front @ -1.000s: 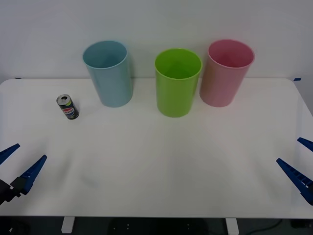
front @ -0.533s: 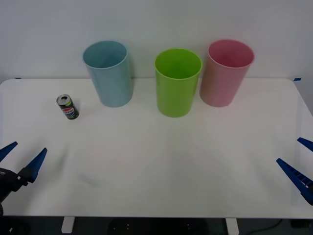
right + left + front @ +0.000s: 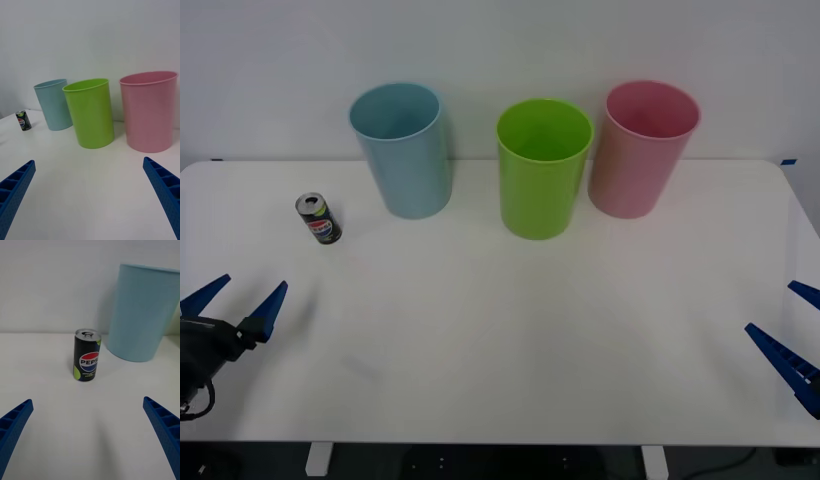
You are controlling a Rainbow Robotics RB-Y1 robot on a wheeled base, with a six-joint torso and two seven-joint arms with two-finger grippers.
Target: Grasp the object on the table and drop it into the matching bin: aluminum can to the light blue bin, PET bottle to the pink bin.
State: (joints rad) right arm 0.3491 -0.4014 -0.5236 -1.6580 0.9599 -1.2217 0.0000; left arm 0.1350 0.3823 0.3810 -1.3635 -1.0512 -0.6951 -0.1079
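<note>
1. The aluminum can [image 3: 319, 219] stood upright on the white desk [image 3: 510, 330], out on the robot's left side, near the light blue bin [image 3: 402, 150] but clear of it.
2. And there was the left gripper [image 3: 235, 304], low over the desk's near left edge, its blue fingers spread wide and holding nothing; the can sat ahead of it, well apart.
3. From the left wrist, the can [image 3: 87, 360] stood squarely ahead between the two spread fingers [image 3: 13, 424], logo facing the camera, with the light blue bin [image 3: 144, 311] just beyond.
4. Along the back of the desk: light blue bin, a green bin [image 3: 543, 167], then the pink bin [image 3: 642, 148].
5. The right gripper [image 3: 798, 337] hung at the near right edge, fingers apart, empty.
</note>
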